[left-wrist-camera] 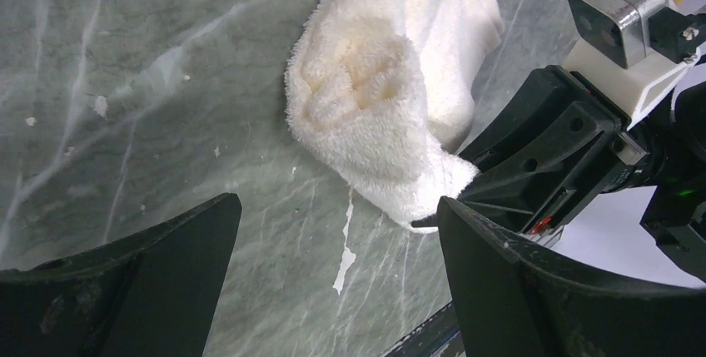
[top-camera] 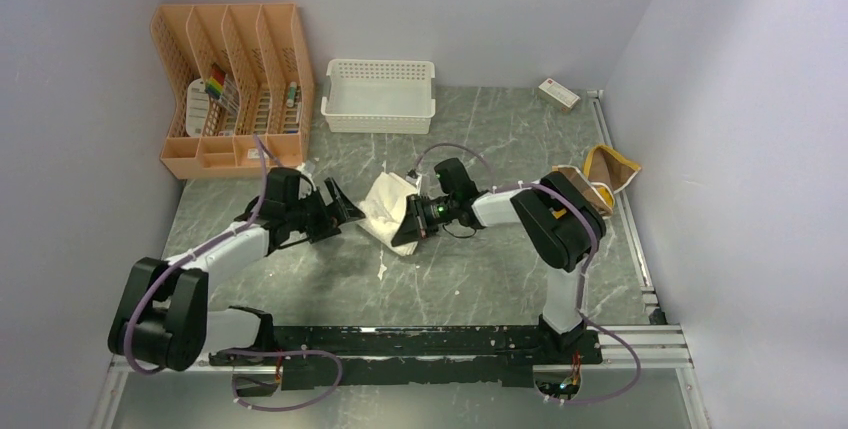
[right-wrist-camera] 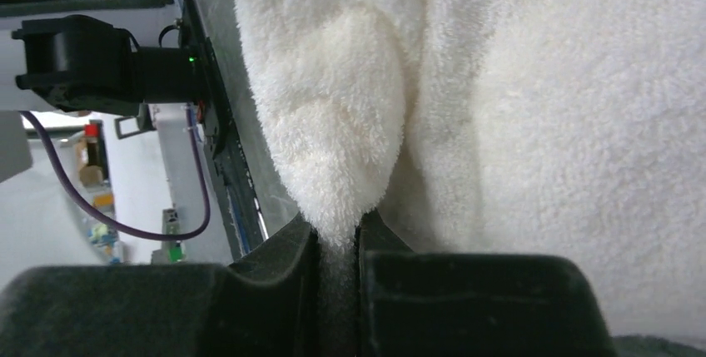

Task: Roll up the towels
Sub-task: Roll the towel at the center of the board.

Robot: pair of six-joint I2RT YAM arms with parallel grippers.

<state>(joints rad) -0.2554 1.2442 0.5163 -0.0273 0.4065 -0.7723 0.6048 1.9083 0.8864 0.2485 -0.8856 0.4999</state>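
The white towel (top-camera: 385,204) lies bunched and partly rolled at the middle of the table. My right gripper (top-camera: 413,224) is shut on a fold of the white towel (right-wrist-camera: 333,124) at its right edge. My left gripper (top-camera: 343,206) stands wide open just left of the towel, nothing between its fingers (left-wrist-camera: 499,265); in the left wrist view the white towel (left-wrist-camera: 375,99) lies beyond the fingertips, apart from them. Brown-and-yellow cloth pouches lie open at the table's right edge, behind the right arm.
A white lattice basket (top-camera: 379,95) stands at the back centre. An orange file organiser (top-camera: 232,84) holding small items fills the back left. A small box (top-camera: 558,95) lies at the back right. A metal rail (top-camera: 630,239) runs along the right edge.
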